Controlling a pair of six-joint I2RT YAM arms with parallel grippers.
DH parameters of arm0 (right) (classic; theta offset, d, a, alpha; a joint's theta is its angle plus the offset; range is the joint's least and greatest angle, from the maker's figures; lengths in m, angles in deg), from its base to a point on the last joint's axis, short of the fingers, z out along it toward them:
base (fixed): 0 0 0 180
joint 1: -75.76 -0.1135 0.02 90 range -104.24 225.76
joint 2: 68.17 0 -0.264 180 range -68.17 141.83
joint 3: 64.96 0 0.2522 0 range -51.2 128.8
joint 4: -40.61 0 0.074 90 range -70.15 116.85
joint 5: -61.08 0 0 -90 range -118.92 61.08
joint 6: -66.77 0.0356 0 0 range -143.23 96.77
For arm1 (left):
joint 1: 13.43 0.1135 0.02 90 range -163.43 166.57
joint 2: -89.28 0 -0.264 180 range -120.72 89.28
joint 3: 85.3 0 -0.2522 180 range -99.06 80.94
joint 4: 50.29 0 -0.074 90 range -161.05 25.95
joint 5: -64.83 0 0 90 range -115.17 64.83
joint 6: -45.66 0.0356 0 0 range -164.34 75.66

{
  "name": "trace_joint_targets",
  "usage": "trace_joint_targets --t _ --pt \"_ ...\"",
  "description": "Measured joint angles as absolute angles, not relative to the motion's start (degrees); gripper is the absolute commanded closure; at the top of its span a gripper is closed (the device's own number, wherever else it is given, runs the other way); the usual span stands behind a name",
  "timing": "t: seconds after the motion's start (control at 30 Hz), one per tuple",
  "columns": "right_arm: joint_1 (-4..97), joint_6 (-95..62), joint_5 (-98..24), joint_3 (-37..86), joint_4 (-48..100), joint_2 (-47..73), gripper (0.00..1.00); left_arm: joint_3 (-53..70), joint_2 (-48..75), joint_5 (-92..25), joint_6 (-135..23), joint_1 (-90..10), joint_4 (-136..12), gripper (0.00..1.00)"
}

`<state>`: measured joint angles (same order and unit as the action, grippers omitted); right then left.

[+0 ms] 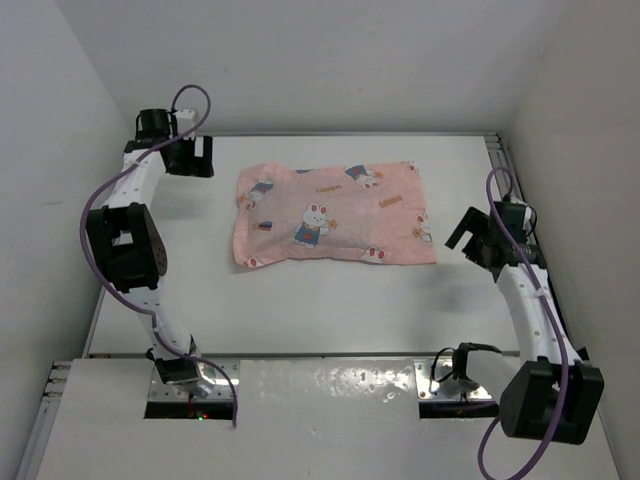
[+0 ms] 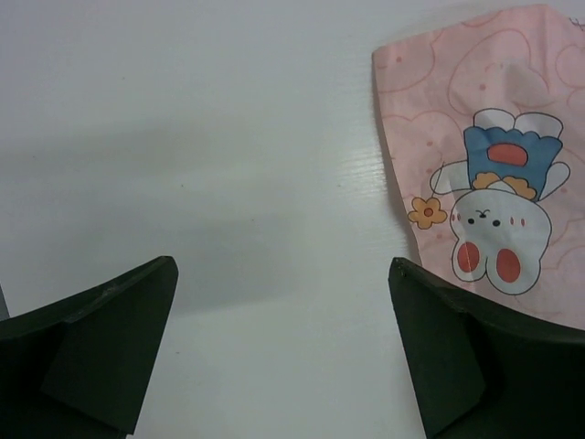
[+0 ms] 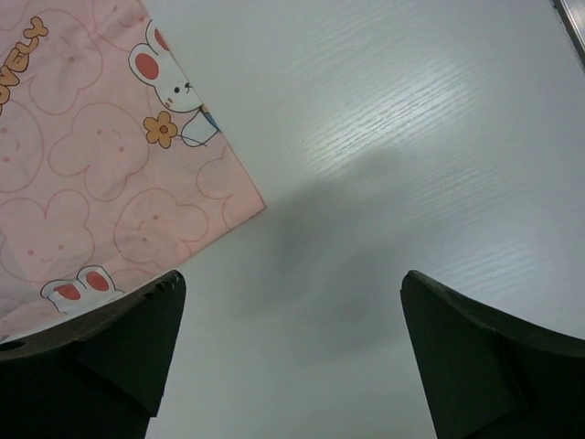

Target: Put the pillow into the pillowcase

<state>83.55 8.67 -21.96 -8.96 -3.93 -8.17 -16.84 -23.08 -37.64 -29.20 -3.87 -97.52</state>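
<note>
- Lying flat at the centre of the counter point(image 1: 330, 310), the pillowcase point(image 1: 335, 215) spreads as a pink rabbit-print rectangle, its long side running from 9 to 3 o'clock in the top view.
- No olive-brown dotted fabric of the pillow shows in any view. The sack's gently raised middle suggests the pillow lies inside, though this cannot be confirmed.
- Left end effector point(image 1: 195, 157), at 10 o'clock of the pillowcase and apart from it, is released. Its wrist view shows both fingers spread wide over bare counter, with a cloth corner beside the finger at 4 o'clock of that view.
- Right end effector point(image 1: 465, 232), at 3 o'clock of the pillowcase and just clear of its edge, is likewise released, with nothing between its fingers. A cloth corner lies by the finger at 8 o'clock of its wrist view.
- Handling, as judged: the pillowcase is light, thin and limp, apt to wrinkle and to slide on the smooth counter. The pillow is probably soft yet shape-holding.
- Best hold, as judged: pinch a hem or corner at the short ends, 9 and 3 o'clock, never the flat middle.
</note>
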Motion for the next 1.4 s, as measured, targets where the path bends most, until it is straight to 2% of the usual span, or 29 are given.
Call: trace_joint_targets --t 0.77,1.4 --pt "85.1 7.0 -16.6 -8.5 -6.7 -13.6 0.01 -9.1 -16.9 -38.2 -26.0 -2.8 -100.7 0.00" --pt "85.1 8.2 -13.9 -8.5 -6.3 -15.0 0.01 -7.9 -16.3 -38.3 -25.5 -2.8 -100.7 0.00"
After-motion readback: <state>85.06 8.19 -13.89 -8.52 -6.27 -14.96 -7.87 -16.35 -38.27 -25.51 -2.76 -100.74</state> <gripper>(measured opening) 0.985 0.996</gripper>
